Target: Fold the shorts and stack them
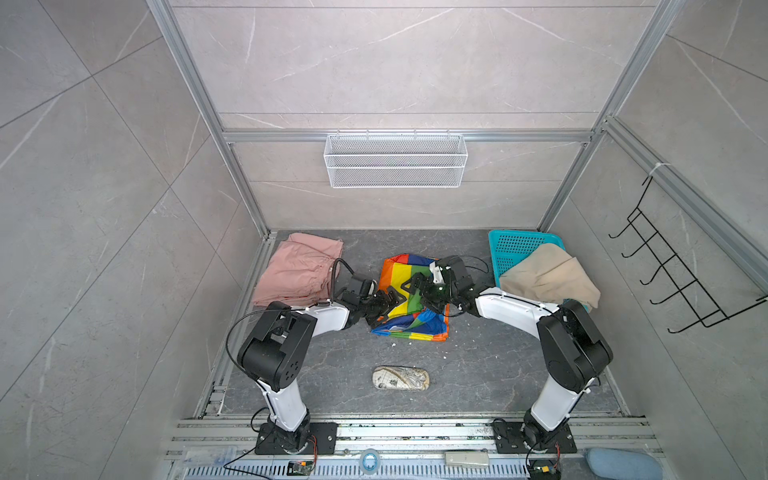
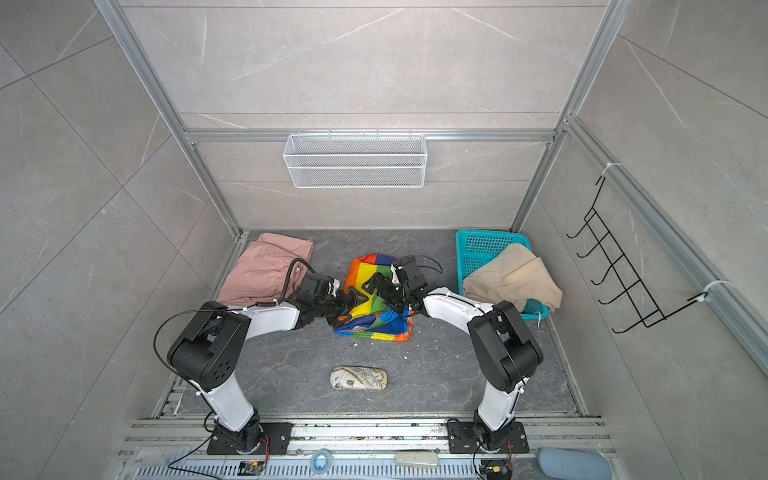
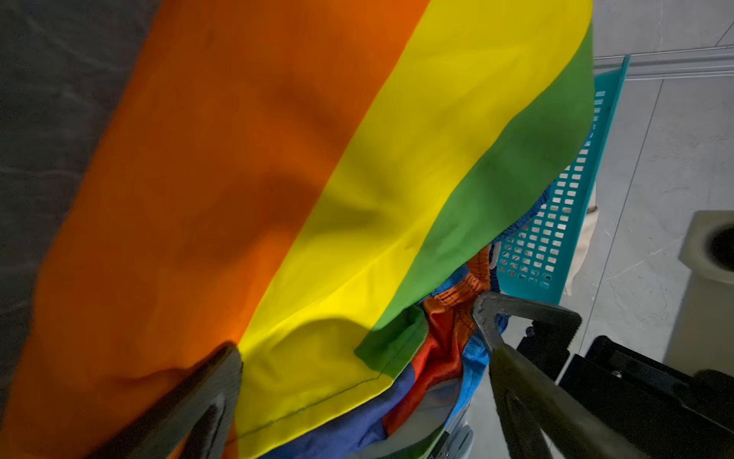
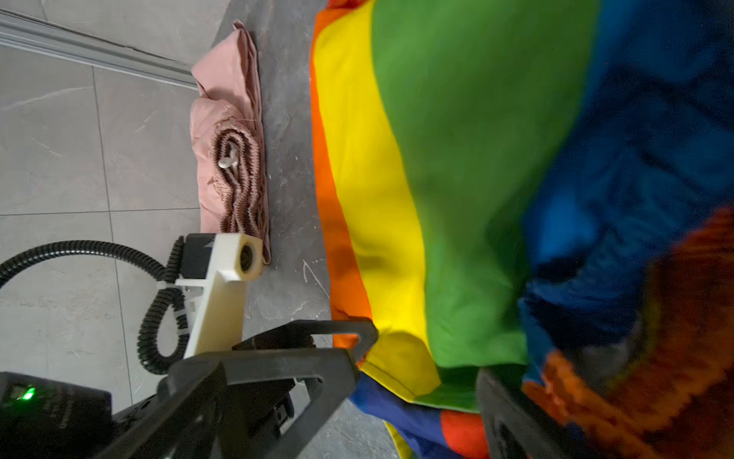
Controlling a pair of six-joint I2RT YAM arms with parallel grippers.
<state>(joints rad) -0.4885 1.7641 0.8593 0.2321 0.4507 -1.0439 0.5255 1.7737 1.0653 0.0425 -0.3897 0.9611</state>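
A dark grey stone-look worktop point(image 1: 478, 365) sits inside pale tiled walls, with a white wire basket point(image 1: 395, 160) hung on the far wall at twelve o'clock and a black wire hook rack point(image 1: 665, 270) on the side wall at three o'clock. At the middle of the worktop lie the rainbow-striped cloth shorts point(image 1: 399, 270), partly doubled over: a smooth flap of orange, yellow and green rests on a bunched layer of blue and red toward six o'clock. Both arms reach in over them. The left hand point(image 1: 384, 305) comes from eight o'clock and the right hand point(image 1: 415, 286) from four o'clock, and they nearly meet above the stripes. In the left wrist view the left hand point(image 3: 357, 328) has its fingers spread wide, with the flap's hem between them. The right hand point(image 4: 417, 367) is likewise spread wide over the cloth's edge. The dusty pink cloth shorts point(image 1: 295, 270) lie rumpled at ten o'clock against the worktop's edge, their gathered waistband showing in the right wrist view. At two o'clock the beige cloth shorts point(image 1: 548, 276) are draped over the near end of a teal perforated plastic basket point(image 1: 515, 245). A small oblong patterned pouch point(image 1: 401, 378) lies alone at six o'clock.
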